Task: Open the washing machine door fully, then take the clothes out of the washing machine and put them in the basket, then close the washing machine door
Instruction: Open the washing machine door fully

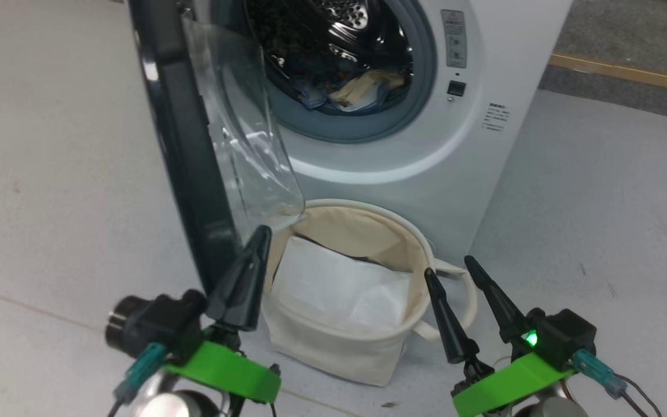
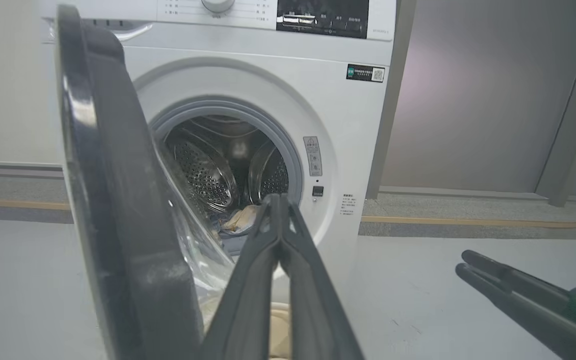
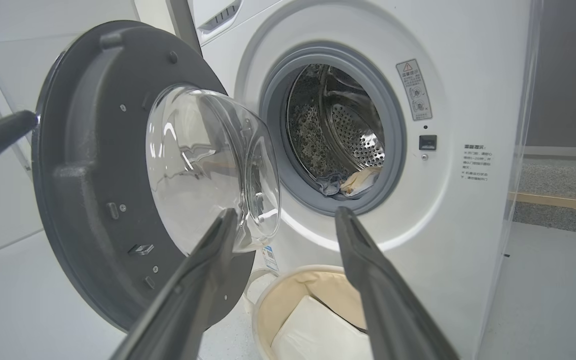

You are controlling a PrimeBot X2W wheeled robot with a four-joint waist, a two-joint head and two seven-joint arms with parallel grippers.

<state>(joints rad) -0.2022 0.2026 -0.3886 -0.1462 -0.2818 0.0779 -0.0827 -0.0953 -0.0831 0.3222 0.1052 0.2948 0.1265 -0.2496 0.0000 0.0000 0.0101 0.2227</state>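
Pale grey floor (image 1: 50, 174) under my washer (image 1: 484, 174): door (image 1: 177, 145) stands open, blue-and-cream clothes (image 1: 362, 90) lie inside, basket (image 1: 333, 347) at its foot. Left claw (image 1: 261, 231) clenched empty, right claw (image 1: 449, 266) released.

door (image 1: 177, 145) top cut off, clothes (image 1: 362, 90) partly hidden

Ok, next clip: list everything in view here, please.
washing machine: one, white, behind the basket.
washing machine door: one, black rim, clear glass, open at left.
clothes: small heap, light blue and cream, in the drum.
basket: one, cream, on floor before the machine.
sheet: one, white, inside the basket.
left gripper: one, dark, shut, near the door's lower edge.
right gripper: one, dark, open, right of the basket.
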